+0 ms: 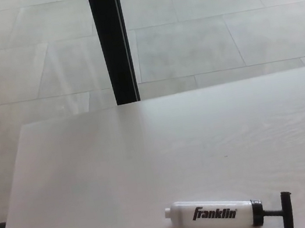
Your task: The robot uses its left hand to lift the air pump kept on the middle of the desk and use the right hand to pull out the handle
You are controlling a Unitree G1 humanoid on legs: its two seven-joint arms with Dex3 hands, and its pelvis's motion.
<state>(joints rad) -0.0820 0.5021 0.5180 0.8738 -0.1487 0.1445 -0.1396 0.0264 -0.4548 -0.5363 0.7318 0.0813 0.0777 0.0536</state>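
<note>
A white cylindrical air pump [214, 213] printed "Franklin" in black lies flat near the front edge of a pale wood-grain desk [149, 162], its long axis running left to right. Its black T-shaped handle [282, 211] points right, nozzle end left. Neither robot hand appears in the head view.

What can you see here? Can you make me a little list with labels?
pump: white plastic air pump with black Franklin lettering, lying on its side
handle: black T-shaped handle, at the pump's right end, slightly out
surface: pale wooden desk
position: near the desk's front edge
background: black upright post, grey tiled floor
robot hands: not in view
</note>
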